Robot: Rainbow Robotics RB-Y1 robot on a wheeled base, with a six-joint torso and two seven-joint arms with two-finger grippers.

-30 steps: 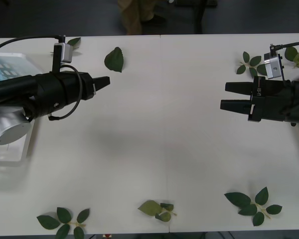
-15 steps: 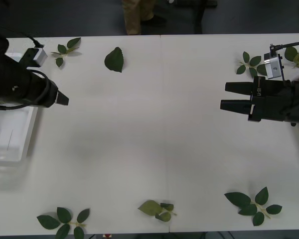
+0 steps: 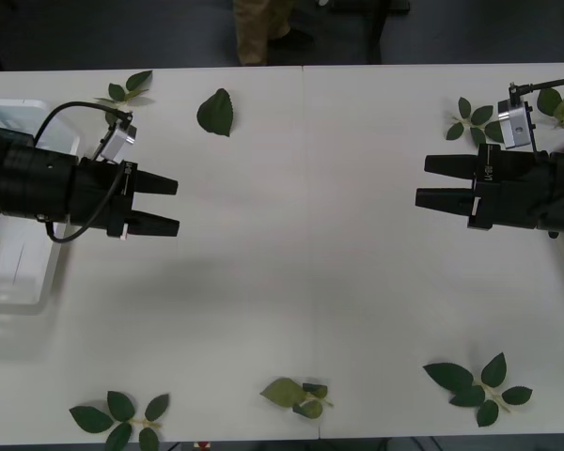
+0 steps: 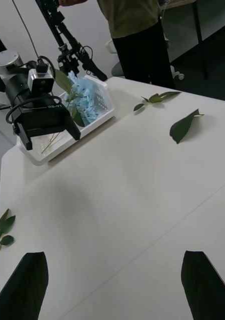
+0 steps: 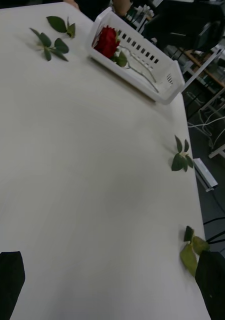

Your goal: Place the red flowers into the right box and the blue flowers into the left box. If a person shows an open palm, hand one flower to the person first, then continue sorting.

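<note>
My left gripper (image 3: 160, 205) hovers open over the left part of the table, beside the left box (image 3: 23, 299), with nothing between its fingers. From the right wrist view that box (image 4: 95, 125) holds pale blue flowers (image 4: 85, 102), with the left arm in front of it. My right gripper (image 3: 434, 181) hangs open and empty over the table's right side. In the left wrist view a red flower (image 5: 107, 42) lies in the right box (image 5: 160, 80) at the far end of the table. Both wrist views show bare tabletop between the open fingers.
Loose green leaf sprigs lie around the table: a single leaf (image 3: 216, 111) and a sprig (image 3: 124, 89) at the back left, two (image 3: 475, 122) at the back right, and others along the front edge (image 3: 296, 395) (image 3: 479, 385) (image 3: 117, 418).
The left arm pulled back toward the left box, then turned outward again; its gripper now points right over the table with fingers spread. The right arm has not moved.
</note>
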